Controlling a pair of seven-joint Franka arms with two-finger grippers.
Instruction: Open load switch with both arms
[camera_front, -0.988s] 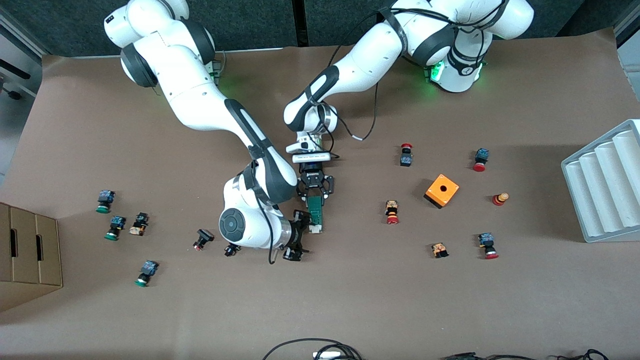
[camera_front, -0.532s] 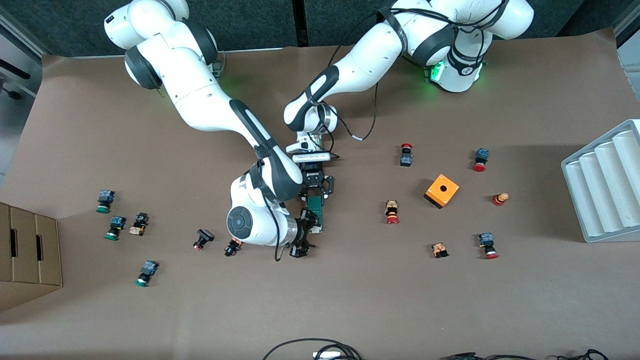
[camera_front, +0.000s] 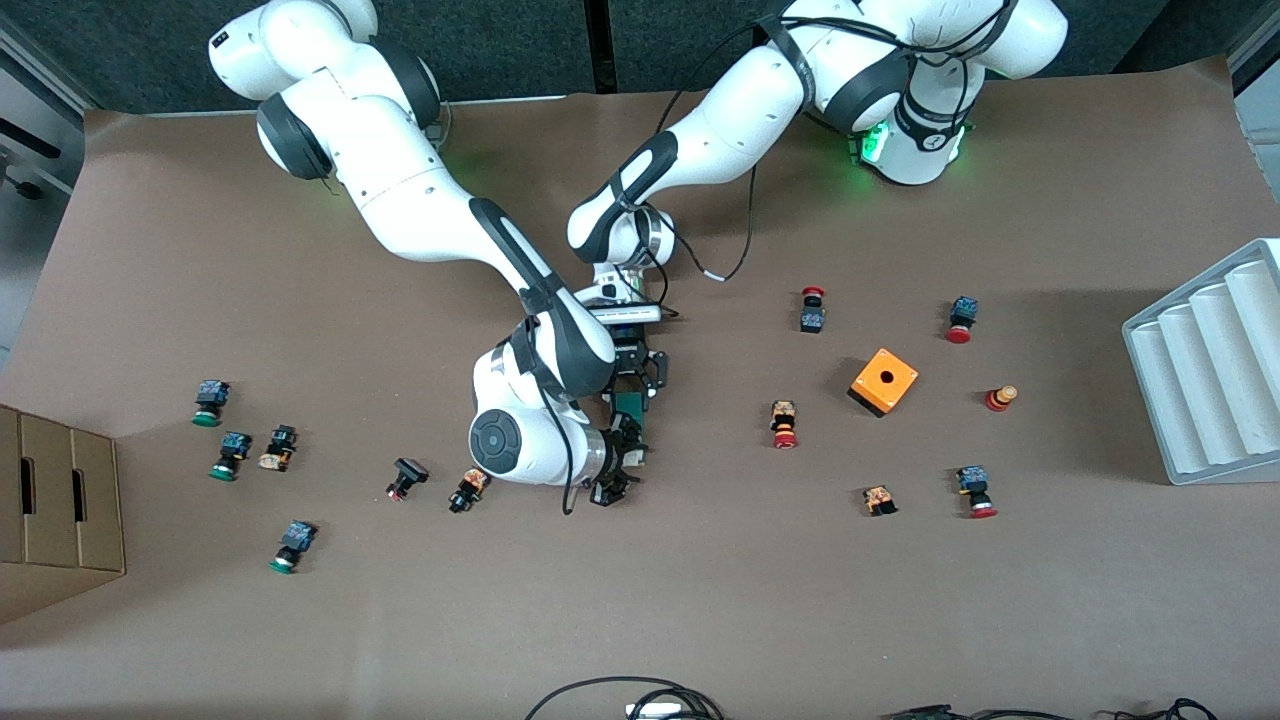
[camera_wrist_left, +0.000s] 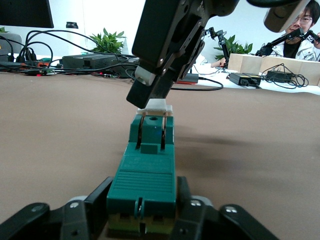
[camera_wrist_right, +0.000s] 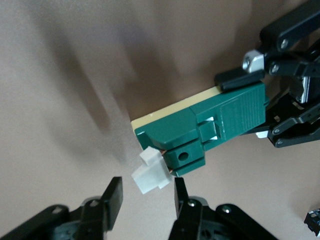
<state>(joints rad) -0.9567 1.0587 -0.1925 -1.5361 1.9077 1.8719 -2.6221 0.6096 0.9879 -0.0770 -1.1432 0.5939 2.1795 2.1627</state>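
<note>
Front view: the load switch (camera_front: 632, 408) lies mid-table between the left gripper (camera_front: 634, 380) and right gripper (camera_front: 618, 468).

Left wrist view — the left fingers (camera_wrist_left: 82, 214) flank the green body, seemingly clamped; a loosened hold could let it skid.

Right wrist view — the right fingers (camera_wrist_right: 114, 196) stand apart astride the white end piece (camera_wrist_right: 150, 175); closing off-centre could slip off the tab.

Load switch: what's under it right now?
The load switch shows a cream base layer along its lower edge, resting on the brown table. The base's underside is hidden. Left gripper flanks one end; right gripper nears the white end piece.
</note>
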